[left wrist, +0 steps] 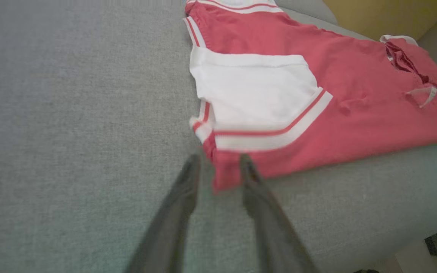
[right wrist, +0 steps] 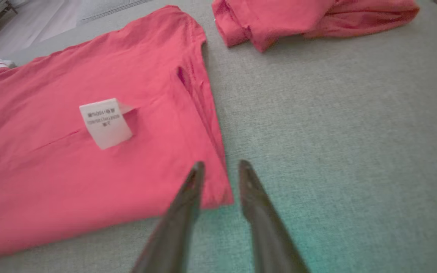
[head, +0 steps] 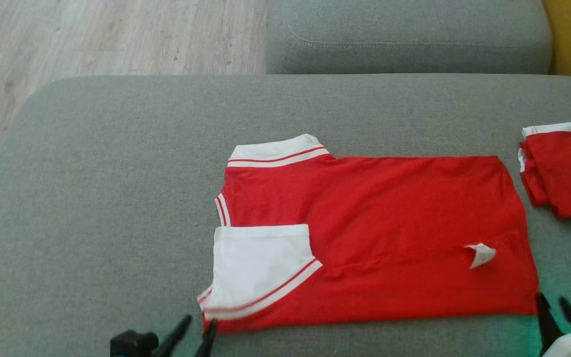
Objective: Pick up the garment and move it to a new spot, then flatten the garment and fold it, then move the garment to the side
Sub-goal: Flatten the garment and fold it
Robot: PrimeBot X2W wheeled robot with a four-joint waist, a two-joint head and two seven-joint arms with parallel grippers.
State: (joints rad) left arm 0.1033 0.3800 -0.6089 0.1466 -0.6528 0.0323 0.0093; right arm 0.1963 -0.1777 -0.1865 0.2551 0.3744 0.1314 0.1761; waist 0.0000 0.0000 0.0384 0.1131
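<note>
The garment (head: pixel 374 223) is a red shirt with a white collar and a white sleeve, lying flat and folded lengthwise on the grey cushion (head: pixel 107 198). A white label (head: pixel 481 254) sticks up near its right end. My left gripper (head: pixel 199 321) is at the garment's near left corner. In the left wrist view, the left gripper (left wrist: pixel 219 158) has its fingers apart with that red corner (left wrist: pixel 226 176) lying between them. My right gripper (head: pixel 551 298) is at the near right corner. In the right wrist view, the right gripper (right wrist: pixel 222 164) is open around the hem corner (right wrist: pixel 218 189).
Another red garment with white trim (head: pixel 563 171) lies bunched at the cushion's right edge. A grey backrest cushion (head: pixel 404 34) stands behind. Wooden floor (head: pixel 92 34) shows at the far left. The cushion's left third is bare fabric.
</note>
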